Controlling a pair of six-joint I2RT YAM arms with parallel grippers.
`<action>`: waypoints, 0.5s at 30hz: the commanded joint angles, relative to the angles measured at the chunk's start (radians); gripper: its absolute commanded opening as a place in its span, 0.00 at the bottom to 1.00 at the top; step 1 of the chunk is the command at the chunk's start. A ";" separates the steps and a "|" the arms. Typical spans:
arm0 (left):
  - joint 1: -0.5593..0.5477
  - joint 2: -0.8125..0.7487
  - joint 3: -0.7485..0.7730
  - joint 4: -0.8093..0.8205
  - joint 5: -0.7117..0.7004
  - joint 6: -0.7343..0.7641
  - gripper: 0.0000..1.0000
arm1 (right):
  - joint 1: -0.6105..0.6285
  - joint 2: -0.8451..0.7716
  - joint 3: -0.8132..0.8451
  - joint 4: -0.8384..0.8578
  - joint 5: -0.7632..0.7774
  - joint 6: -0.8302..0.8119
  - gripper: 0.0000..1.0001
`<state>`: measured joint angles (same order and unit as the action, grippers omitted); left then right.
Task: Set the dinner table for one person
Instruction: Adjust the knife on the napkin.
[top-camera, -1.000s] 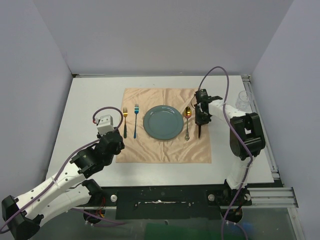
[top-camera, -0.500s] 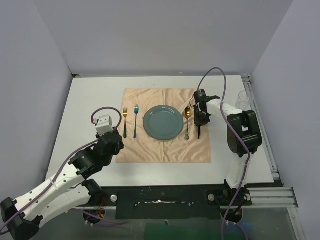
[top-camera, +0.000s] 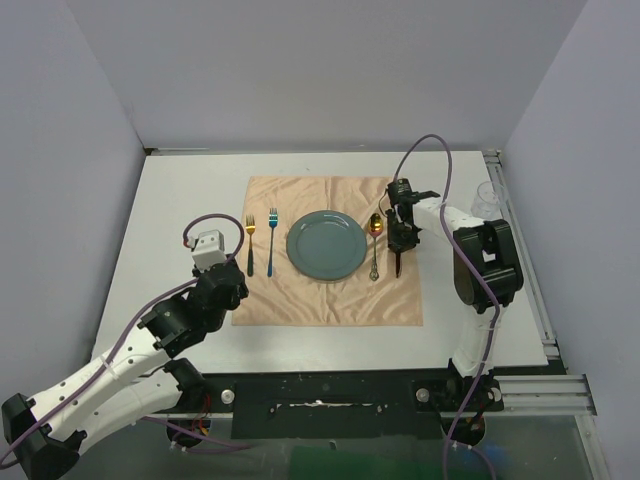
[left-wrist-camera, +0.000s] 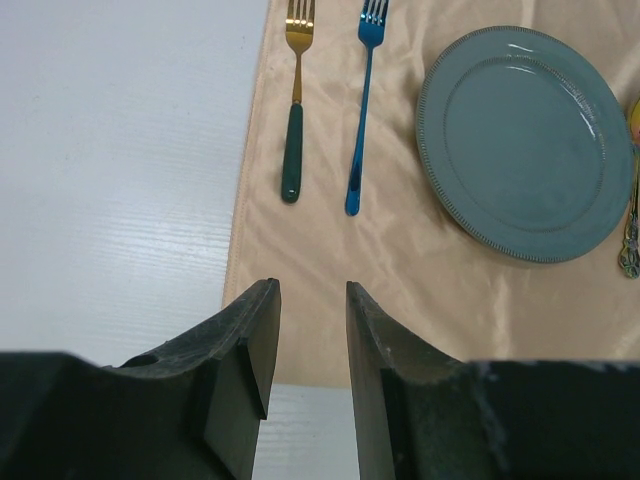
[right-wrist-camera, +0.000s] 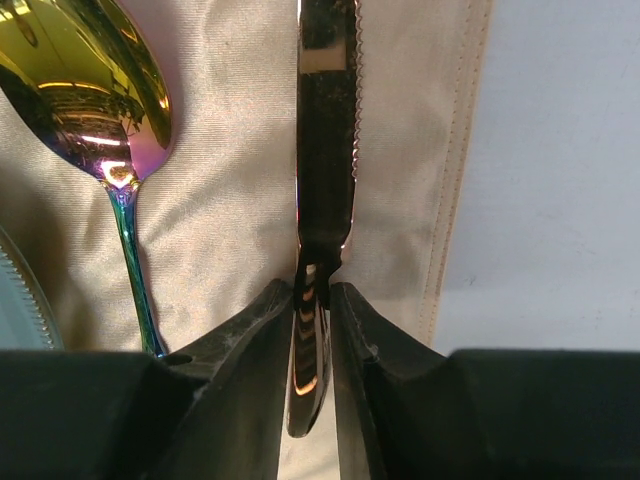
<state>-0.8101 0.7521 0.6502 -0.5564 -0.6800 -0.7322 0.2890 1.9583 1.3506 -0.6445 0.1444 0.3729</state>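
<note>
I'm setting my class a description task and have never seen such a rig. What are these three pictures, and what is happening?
Two robot arms are bolted at the near edge of a white table. The wide picture looks down from above and behind them; the other two come from a camera on each wrist, so the dark shapes at the bottom are that arm's own fingers. On a peach cloth lie a grey-green plate, a gold fork and a blue fork on its left, and a shiny spoon on its right. The right gripper is shut on a knife, just right of the spoon near the cloth's edge. The left gripper is open and holds nothing.
</note>
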 joint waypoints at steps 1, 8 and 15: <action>0.000 -0.002 0.011 0.033 -0.015 -0.008 0.31 | 0.004 -0.007 0.027 0.000 0.020 -0.008 0.26; 0.000 0.006 0.011 0.041 -0.009 -0.009 0.31 | 0.004 -0.035 0.039 -0.007 0.022 -0.009 0.39; 0.000 0.002 0.011 0.043 -0.007 -0.013 0.31 | 0.005 -0.070 0.070 -0.029 0.017 -0.009 0.43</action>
<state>-0.8101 0.7593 0.6502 -0.5560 -0.6792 -0.7326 0.2890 1.9579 1.3617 -0.6605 0.1493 0.3721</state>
